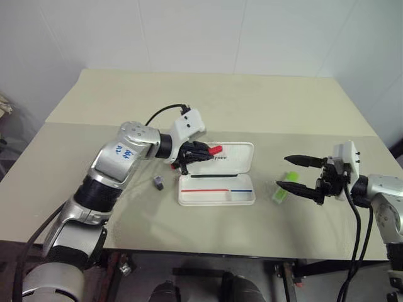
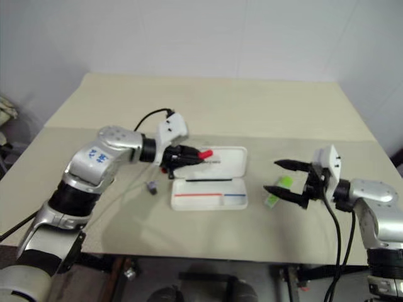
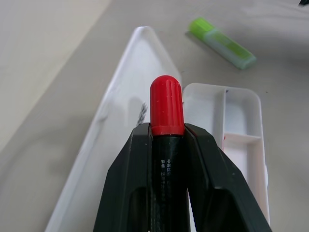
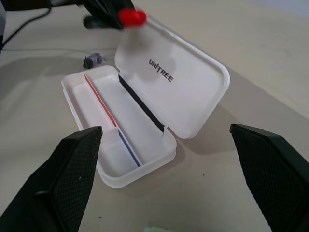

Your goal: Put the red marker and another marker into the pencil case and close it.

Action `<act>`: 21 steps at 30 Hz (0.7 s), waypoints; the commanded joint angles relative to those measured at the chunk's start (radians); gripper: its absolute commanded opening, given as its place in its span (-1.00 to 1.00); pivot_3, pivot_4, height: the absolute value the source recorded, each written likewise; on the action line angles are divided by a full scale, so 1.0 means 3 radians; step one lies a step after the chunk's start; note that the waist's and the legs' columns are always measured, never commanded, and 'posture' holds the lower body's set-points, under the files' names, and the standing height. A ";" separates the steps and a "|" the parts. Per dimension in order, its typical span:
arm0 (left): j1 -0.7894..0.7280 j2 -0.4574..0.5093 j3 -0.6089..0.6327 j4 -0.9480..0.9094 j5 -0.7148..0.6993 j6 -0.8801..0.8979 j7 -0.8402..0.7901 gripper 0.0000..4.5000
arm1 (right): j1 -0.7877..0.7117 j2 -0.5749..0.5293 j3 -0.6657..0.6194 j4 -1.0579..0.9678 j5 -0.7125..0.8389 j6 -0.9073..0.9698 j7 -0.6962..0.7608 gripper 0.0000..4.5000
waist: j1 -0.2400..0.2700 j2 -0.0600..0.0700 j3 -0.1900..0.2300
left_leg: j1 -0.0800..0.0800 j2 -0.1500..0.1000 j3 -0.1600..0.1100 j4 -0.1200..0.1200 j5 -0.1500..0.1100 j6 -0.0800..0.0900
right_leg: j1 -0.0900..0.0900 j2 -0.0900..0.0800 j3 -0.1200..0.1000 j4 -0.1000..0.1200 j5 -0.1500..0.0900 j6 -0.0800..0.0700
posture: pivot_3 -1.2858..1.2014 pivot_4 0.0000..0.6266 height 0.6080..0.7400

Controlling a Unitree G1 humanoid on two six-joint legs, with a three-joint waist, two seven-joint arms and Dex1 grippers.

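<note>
The surface [image 1: 208, 107] is wide and pale, and the task's things are gathered near its front edge. The pencil case [image 1: 217, 190] is laid open there, its tray toward the robot and its lid [image 1: 232, 157] folded back flat behind it; the tray is seen to be empty (only the coloured stripes are inside).

The left gripper [image 1: 200, 151] is held above the lid's left end, jaws clenched on the red marker [image 1: 215, 150]. The marker's long axis is directed along the jaws, the red cap ahead, roughly parallel to the length of the case. The tray is placed just in front of and below the marker, so it is judged that a short lowering toward the robot is what the coming move turns on.

The right gripper [image 1: 302, 173] is kept well apart to the right, jaws released wide, with the lime-green marker [image 1: 284, 187] lying on the surface between them. This arm is clearly the nearer one to it.

A small grey block [image 1: 158, 183] is lying left of the tray.
</note>
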 commanded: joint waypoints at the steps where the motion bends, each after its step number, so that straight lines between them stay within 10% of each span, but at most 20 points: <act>1: -0.0205 -0.0173 -0.0113 0.0328 0.0148 -0.0237 -0.0085 -0.74 | 0.0085 -0.0083 -0.0178 -0.0379 0.0241 0.0083 0.0036 1.00 | 0.0004 0.0000 0.0000 | 0.0000 0.0000 0.0000 0.0000 0.0000 0.0000 | 0.0000 0.0000 0.0000 0.0000 0.0000 0.0000 | 0.03 -0.52 1.00; 21: -0.0487 -0.0801 -0.0260 0.1314 0.0622 -0.0609 -0.0327 -0.74 | 0.0048 -0.0044 -0.0013 -0.0352 0.0193 -0.0106 0.0295 1.00 | 0.0007 -0.0001 0.0001 | -0.0001 -0.0001 -0.0002 0.0005 -0.0005 0.0011 | 0.0000 -0.0001 0.0000 -0.0004 0.0000 0.0002 | 0.03 -0.52 1.00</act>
